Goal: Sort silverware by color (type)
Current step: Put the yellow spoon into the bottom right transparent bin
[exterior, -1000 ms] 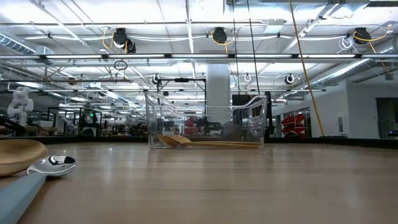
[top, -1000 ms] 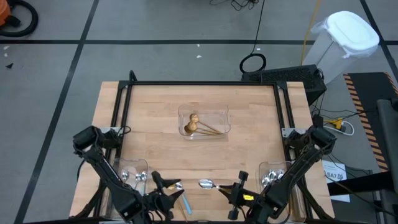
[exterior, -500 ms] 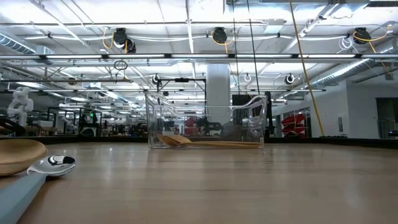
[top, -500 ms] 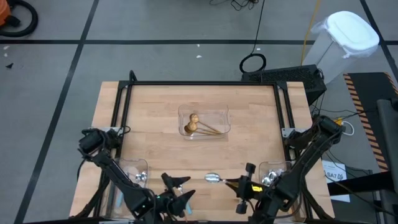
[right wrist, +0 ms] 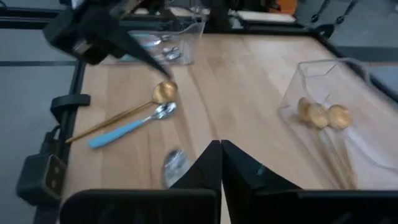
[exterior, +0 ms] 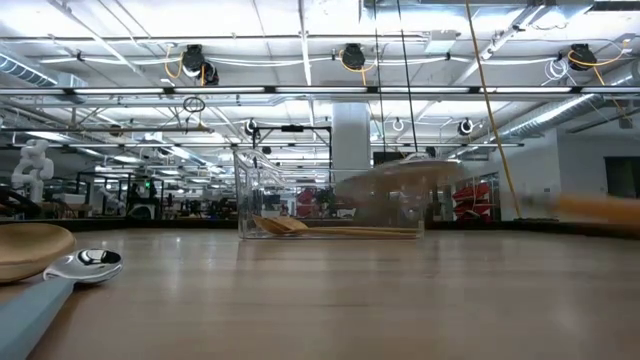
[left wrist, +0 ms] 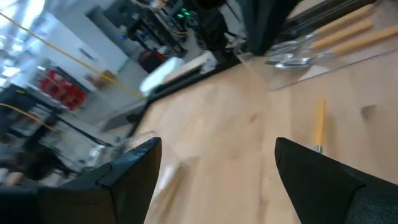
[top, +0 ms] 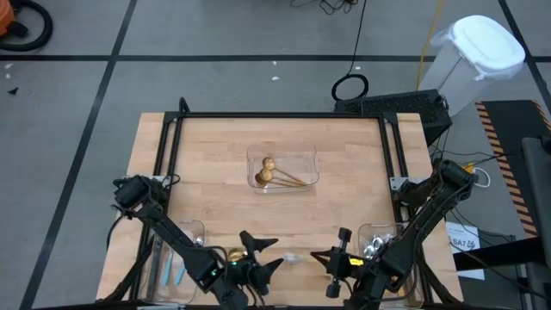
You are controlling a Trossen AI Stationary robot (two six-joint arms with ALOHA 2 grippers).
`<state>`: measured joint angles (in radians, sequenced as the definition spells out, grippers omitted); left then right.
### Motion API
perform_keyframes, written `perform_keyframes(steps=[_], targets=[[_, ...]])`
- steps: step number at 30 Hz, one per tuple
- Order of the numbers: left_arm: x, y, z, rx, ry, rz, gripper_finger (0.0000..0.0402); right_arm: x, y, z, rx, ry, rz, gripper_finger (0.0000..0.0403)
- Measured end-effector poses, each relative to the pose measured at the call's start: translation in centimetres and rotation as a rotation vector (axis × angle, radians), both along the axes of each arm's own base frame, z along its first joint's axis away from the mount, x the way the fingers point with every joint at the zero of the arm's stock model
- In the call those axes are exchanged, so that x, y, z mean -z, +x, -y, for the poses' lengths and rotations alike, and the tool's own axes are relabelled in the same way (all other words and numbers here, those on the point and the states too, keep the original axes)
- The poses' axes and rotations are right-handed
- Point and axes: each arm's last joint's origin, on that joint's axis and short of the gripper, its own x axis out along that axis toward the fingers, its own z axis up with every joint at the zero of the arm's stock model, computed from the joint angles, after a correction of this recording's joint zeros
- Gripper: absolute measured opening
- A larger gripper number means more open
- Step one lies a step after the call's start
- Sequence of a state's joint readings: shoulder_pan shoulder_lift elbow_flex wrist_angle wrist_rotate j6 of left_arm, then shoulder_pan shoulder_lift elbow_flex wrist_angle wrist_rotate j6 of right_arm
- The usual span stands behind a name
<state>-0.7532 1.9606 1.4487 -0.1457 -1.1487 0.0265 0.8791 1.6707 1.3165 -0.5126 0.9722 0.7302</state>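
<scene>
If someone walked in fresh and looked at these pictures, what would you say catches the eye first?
Probably the clear tray at the middle of the table, with gold spoons lying in it. Next, the two dark arms meeting at the near edge: the left gripper with its fingers spread, the right gripper pinched shut. Beside them a blue-handled spoon and a loose gold spoon lie together on the wood.

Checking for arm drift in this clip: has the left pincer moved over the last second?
Yes. In the high view the left pincer has shifted rightward along the table's near edge, now nearer below the centre clear tray.
</scene>
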Motion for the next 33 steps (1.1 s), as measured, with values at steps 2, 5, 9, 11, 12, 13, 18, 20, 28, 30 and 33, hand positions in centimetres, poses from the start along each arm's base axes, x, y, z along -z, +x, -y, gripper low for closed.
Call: perform_keyframes(steps=[2, 5, 9, 11, 12, 13, 18, 20, 28, 30, 33], targets=[[0.1, 0.4, -0.3, 0.012, -0.044, -0.006, 0.0312, 0.0, 0.0, 0.1, 0.008, -0.020, 0.004, 0.0001], [0.8, 1.0, -0.8, -0.001, -0.083, -0.013, 0.0312, 0.4, 0.3, 0.3, 0.010, -0.037, -0.022, 0.0001], [1.3, 0.7, -0.9, -0.019, -0.114, -0.029, 0.0312, 1.8, 1.1, -0.1, -0.034, 0.008, -0.094, 0.0005], [1.4, 0.4, -0.8, -0.028, -0.129, -0.032, 0.0312, 3.0, 1.7, -0.6, -0.063, 0.040, -0.141, 0.0012], [1.5, 0.2, -0.6, -0.026, -0.127, -0.035, 0.0312, 3.8, 2.0, -0.7, -0.082, 0.048, -0.177, 0.0017], [1.5, 0.0, -0.5, -0.022, -0.130, -0.035, 0.0312, 4.6, 2.3, -0.9, -0.101, 0.051, -0.211, 0.0022], [1.7, -0.7, 0.1, -0.018, -0.157, -0.035, 0.0312, 6.6, 2.9, -2.0, -0.218, 0.120, -0.317, 0.0049], [1.8, -0.9, 0.2, -0.019, -0.162, -0.039, 0.0312, 6.6, 2.9, -2.3, -0.262, 0.166, -0.343, 0.0061], [1.8, -1.0, 0.3, -0.018, -0.169, -0.039, 0.0312, 8.5, 4.8, -2.3, -0.295, 0.225, -0.357, 0.0122], [1.8, -1.0, 0.3, -0.018, -0.169, -0.039, 0.0312, 9.4, 5.5, -2.3, -0.332, 0.241, -0.375, 0.0140], [1.8, -1.0, 0.4, -0.016, -0.168, -0.040, 0.0312, 10.8, 6.0, -2.2, -0.352, 0.249, -0.427, 0.0158]])
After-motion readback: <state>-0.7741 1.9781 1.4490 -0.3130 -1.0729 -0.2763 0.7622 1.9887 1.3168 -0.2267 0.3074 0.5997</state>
